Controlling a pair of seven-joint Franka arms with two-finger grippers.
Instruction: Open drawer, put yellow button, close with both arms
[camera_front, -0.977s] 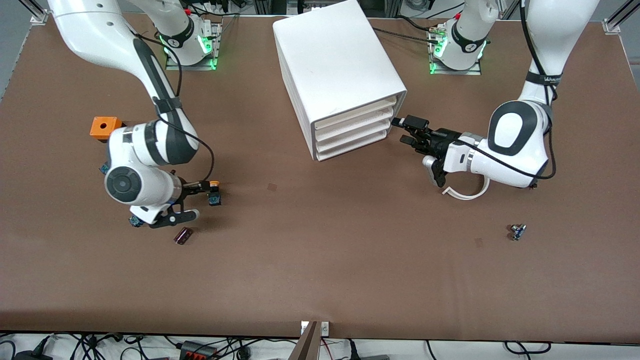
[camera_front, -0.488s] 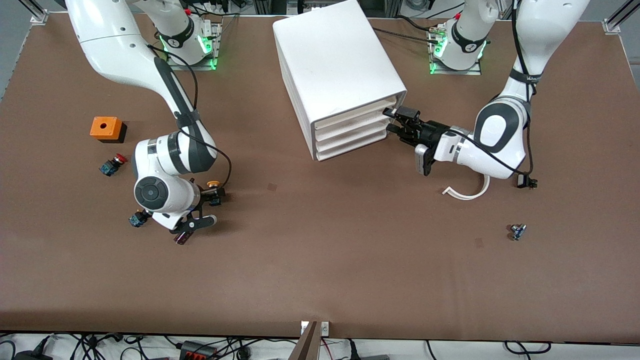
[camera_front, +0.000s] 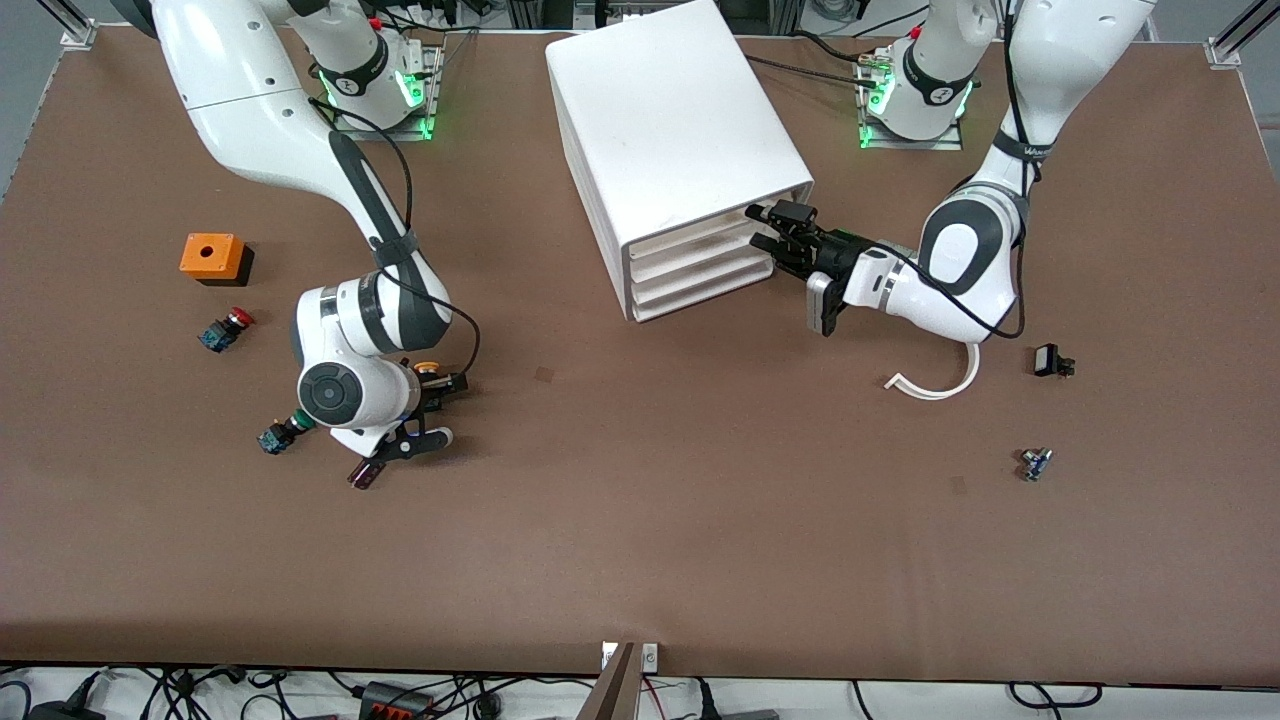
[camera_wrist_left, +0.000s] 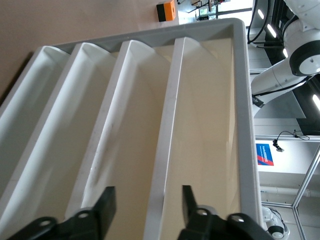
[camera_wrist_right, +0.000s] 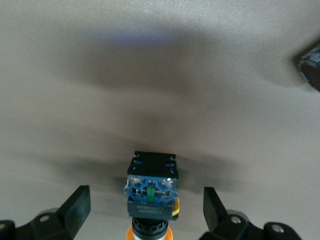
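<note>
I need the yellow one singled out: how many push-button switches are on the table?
3. Red-capped button near the orange box; green-capped button nearer the camera; yellow button between the right tool's fingers. More may be hidden.

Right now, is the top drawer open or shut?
Shut. The drawer sits level with the three trays below it in the cabinet. The left gripper is at its front edge.

I'm looking at a robotics lab: two white arms (camera_front: 330, 200) bolted to a brown-covered table (camera_front: 640, 560), cables (camera_front: 400, 695) trailing along its edge (aluminium framing showing at the corners).
</note>
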